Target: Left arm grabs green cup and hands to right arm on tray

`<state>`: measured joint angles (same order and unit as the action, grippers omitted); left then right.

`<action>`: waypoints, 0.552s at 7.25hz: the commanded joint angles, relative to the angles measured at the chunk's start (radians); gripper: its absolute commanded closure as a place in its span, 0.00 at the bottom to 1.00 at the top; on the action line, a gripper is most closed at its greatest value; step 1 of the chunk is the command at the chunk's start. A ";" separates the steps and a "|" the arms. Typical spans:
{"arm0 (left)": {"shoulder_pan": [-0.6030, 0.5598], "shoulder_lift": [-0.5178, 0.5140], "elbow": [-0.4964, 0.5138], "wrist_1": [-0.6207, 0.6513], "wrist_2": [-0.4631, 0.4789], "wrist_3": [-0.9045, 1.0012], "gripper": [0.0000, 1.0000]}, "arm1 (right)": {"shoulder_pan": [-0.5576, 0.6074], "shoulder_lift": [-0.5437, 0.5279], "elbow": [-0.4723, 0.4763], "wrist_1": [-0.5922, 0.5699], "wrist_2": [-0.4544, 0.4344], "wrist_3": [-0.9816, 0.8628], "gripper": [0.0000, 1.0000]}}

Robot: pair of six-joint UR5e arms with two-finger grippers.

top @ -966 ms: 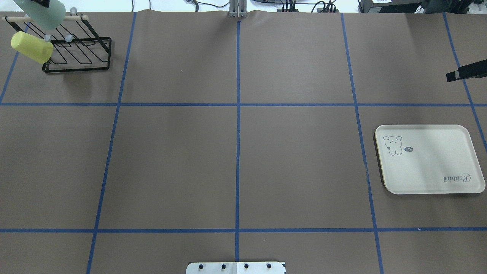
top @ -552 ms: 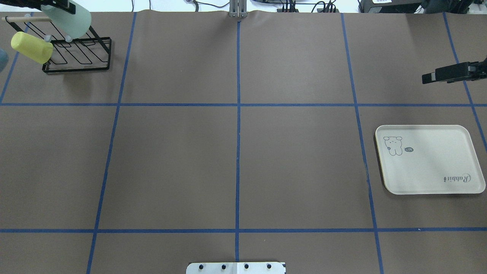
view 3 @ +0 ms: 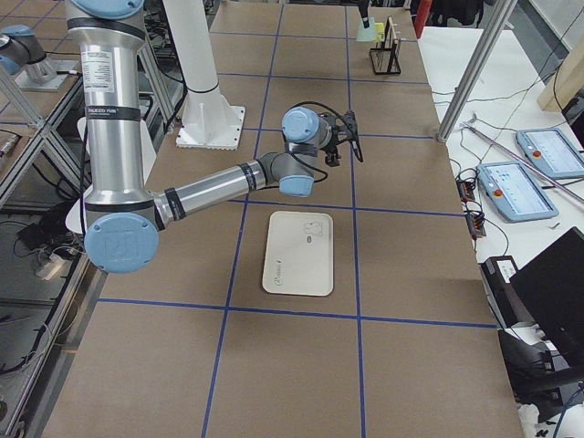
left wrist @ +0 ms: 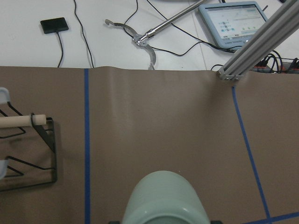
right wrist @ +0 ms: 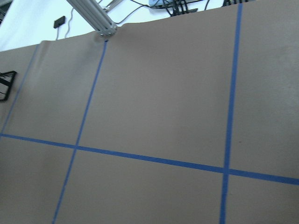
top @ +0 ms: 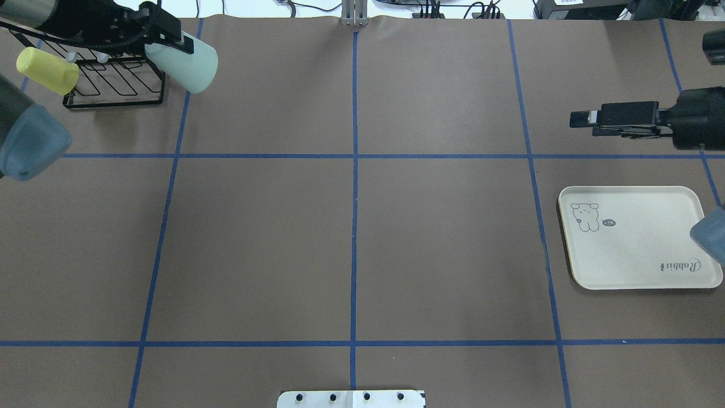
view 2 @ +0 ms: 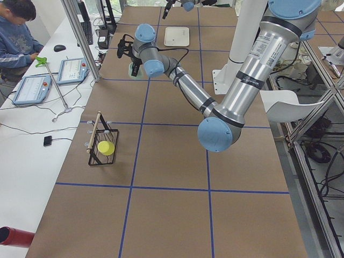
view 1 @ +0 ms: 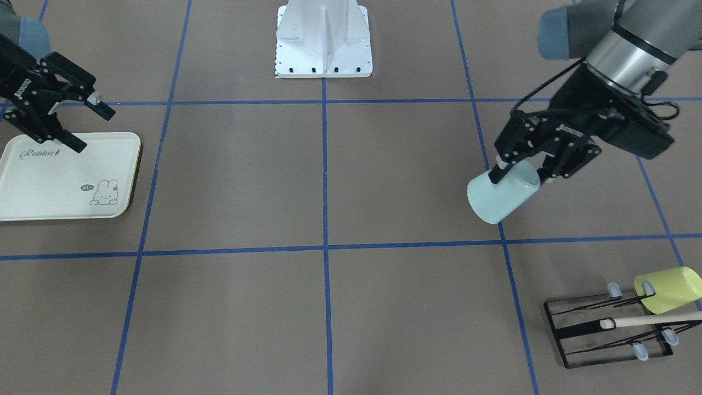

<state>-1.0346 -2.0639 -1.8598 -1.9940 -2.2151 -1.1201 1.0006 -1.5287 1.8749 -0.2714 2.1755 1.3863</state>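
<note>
In the front-facing view, one green cup (view 1: 496,198) is gripped at its base end by the left pincer (view 1: 520,171) and held above the desk (view 1: 384,181). Its long axis is tilted, with the open mouth aimed down and away from the pincer. The right pincer (view 1: 90,130) is spread open and empty at the far edge of the one tray (view 1: 49,186), on which "Rabbit" is read. In the overhead view, one yellow-green cup (top: 45,69) is carried on one wire rack (top: 122,85).

The green cup (view 1: 499,200) is pale mint, the other cup (view 1: 672,288) yellow-green, the wire rack (view 1: 603,334) black, the tray (view 1: 49,186) cream with a grey line-drawn bunny, the table (top: 255,238) brown with blue gridlines.
</note>
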 commanded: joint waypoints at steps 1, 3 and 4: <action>0.118 -0.114 -0.032 0.000 0.000 -0.188 0.97 | -0.184 0.024 -0.043 0.314 -0.234 0.184 0.01; 0.187 -0.153 -0.088 -0.005 -0.008 -0.260 0.97 | -0.389 0.036 -0.083 0.557 -0.484 0.189 0.01; 0.202 -0.153 -0.142 -0.008 -0.009 -0.305 0.97 | -0.461 0.083 -0.138 0.666 -0.550 0.189 0.01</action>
<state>-0.8617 -2.2082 -1.9447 -1.9983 -2.2216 -1.3715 0.6421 -1.4845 1.7883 0.2547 1.7337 1.5713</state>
